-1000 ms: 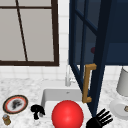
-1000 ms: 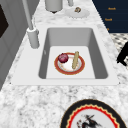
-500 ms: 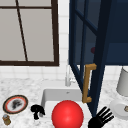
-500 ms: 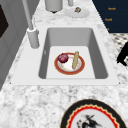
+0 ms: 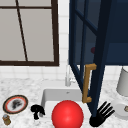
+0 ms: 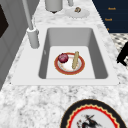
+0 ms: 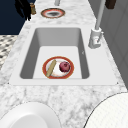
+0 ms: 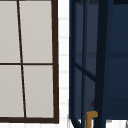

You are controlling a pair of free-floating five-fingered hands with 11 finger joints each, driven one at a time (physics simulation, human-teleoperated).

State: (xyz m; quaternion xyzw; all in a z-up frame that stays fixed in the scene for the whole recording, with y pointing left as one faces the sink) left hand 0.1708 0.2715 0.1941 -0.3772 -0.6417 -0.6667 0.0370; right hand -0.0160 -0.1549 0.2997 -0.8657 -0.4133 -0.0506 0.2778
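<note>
At the far left, a patterned plate (image 5: 15,104) and a small jar (image 5: 6,119) are seen on the counter. The left hand (image 5: 37,111) is hung in the air just beside them; whether it is open or closed cannot be told. A big red ball (image 5: 67,115) is seen in front of the sink (image 5: 50,96). The blue cabinet door (image 5: 100,62) is already swung open. Its gold handle (image 5: 88,83) is not touched by anything. The right hand (image 5: 102,115) is held just below the door's bottom edge, with fingers spread wide and nothing gripped. A white plate (image 5: 121,112) is set at the right.
</note>
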